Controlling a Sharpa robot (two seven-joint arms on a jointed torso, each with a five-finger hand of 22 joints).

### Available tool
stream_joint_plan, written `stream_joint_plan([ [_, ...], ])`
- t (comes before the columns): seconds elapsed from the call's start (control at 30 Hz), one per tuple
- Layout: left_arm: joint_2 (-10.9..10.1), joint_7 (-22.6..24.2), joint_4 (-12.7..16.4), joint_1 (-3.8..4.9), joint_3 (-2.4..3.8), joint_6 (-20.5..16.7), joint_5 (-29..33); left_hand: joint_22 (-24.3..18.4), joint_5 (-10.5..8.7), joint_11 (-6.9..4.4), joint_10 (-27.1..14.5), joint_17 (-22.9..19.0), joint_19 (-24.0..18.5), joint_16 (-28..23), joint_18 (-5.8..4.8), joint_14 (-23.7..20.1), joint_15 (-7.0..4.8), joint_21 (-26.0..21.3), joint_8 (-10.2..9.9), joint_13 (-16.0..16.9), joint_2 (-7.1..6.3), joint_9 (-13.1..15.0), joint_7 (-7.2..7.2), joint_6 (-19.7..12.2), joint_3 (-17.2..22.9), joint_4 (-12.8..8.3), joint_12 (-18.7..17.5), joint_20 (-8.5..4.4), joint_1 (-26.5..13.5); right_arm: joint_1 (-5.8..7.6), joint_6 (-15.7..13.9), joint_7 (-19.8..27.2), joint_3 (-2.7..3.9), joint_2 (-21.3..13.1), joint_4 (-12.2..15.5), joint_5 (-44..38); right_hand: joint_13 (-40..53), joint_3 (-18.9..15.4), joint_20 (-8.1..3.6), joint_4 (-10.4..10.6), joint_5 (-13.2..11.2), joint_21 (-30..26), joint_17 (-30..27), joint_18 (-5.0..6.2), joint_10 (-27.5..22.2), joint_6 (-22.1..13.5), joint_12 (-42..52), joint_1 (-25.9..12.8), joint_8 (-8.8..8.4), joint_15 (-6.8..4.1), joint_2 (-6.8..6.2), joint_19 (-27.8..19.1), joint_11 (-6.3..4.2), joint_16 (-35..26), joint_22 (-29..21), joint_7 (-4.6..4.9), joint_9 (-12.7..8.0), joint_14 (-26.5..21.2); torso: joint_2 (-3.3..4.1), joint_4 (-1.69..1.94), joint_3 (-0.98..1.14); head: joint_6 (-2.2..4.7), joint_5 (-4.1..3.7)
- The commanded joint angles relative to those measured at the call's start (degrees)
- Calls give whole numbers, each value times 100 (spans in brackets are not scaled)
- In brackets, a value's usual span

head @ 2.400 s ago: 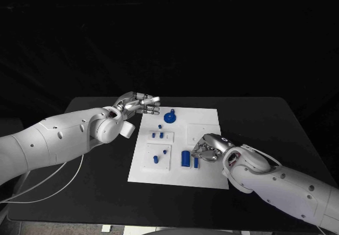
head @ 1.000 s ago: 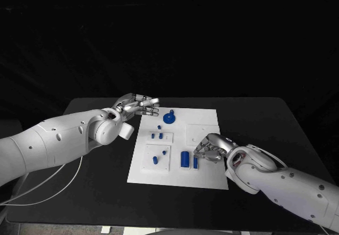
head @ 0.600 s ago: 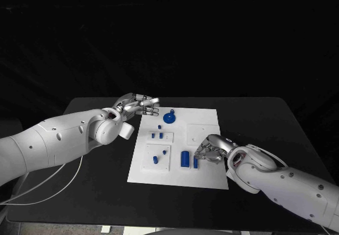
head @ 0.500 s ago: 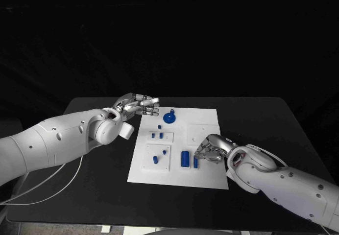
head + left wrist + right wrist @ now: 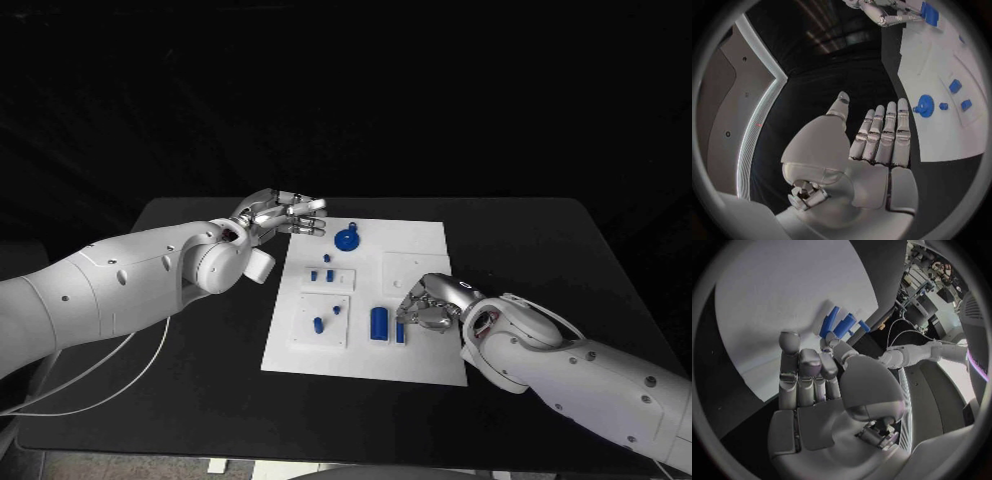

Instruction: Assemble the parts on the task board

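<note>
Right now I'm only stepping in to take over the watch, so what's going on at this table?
A two-armed robot is assembling small blue parts on the white task board. Its right robot hand is down over the board beside the slim blue pin and the thicker blue cylinder; whether it touches either is unclear. The left robot hand hovers with fingers extended off the board's far left corner, near the round blue knob, holding nothing.

Flat matte black rectangular table (image 5: 188, 400), all four edges within the head view, set against a dark backdrop. Thin white cables (image 5: 87, 375) draped in loops across the table's left edge, trailing over the near left corner toward the floor.
</note>
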Motion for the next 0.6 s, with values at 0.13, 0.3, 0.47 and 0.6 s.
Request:
stream_joint_plan([
  [0.13,8,32,6,-6,4,76,1,7,-7,2,-36,2,-6,-22,43,-6,22,2,-16,2,66,-6,10,-62,-22,-11,12,36,9,-37,276,-43,-19,15,-55,-384,2,147,-3,-17,-54,28,23,-63,20,28,12,27,-15,12,21,198,-5,38,36,23,7,7,-2,0,-3,-18,7],
  [0.3,7,24,5,-6,4,80,1,7,-7,2,-36,2,-6,-22,43,-6,22,2,-16,2,66,-6,10,-62,-22,-11,12,36,9,-52,340,-40,-20,20,-69,-502,11,232,-5,-23,-127,44,35,-69,22,62,15,31,-12,12,-6,197,-16,46,58,15,48,8,-4,-3,-1,-23,7],
  [0.47,6,15,6,-6,4,83,1,7,-7,4,-39,2,-5,-22,44,-7,22,3,-17,2,66,-7,12,-82,-25,-9,12,36,6,-82,328,-32,-20,20,-83,-618,27,278,-21,-23,-134,53,59,-89,23,67,13,40,-13,3,-10,197,-28,54,76,12,62,6,0,-1,1,-26,15],
  [0.6,5,12,4,-6,4,81,1,7,-7,4,-39,2,-5,-22,44,-7,22,3,-17,2,66,-7,12,-82,-25,-9,12,36,6,-98,275,-6,-19,24,-89,-665,39,315,-29,-19,-137,55,72,-98,23,73,2,33,-11,-1,-25,199,-33,47,94,8,104,5,-3,-3,0,-26,16],
])
